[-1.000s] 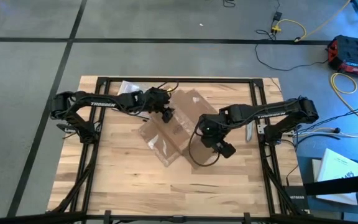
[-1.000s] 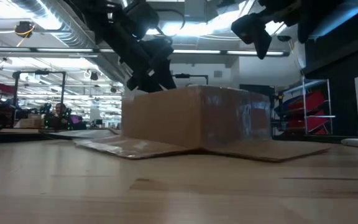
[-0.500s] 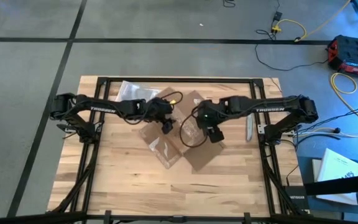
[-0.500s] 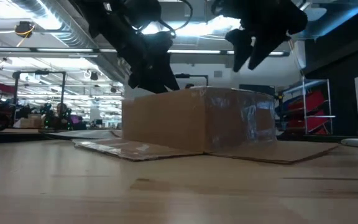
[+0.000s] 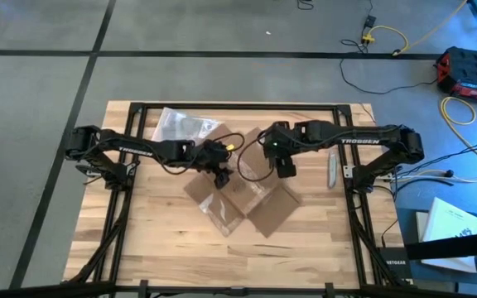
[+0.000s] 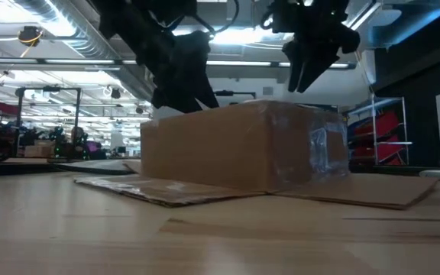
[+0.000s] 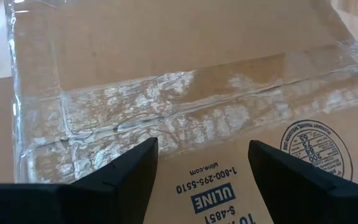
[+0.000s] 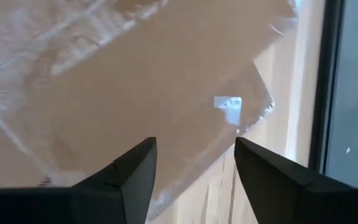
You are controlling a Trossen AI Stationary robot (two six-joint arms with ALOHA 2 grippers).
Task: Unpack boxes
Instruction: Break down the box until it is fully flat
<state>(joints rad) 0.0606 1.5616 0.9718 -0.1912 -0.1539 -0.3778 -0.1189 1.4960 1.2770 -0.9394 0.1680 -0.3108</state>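
A shallow brown cardboard box [image 5: 243, 186] with splayed flaps is hovered over by both grippers, left [image 5: 220, 178] and right [image 5: 286, 170], fingers parted, empty; unpacking seems well under way.

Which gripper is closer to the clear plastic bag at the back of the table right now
Left. The left gripper hangs over the cardboard box, just off the clear plastic bag. The right gripper is farther off, above the box's other side.

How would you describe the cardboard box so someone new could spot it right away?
Look at the middle of the wooden table, between the two dark arms. The brown cardboard box lies there with flaps spread flat. Unlike the clear plastic bag behind it, it is opaque, with shiny tape strips.
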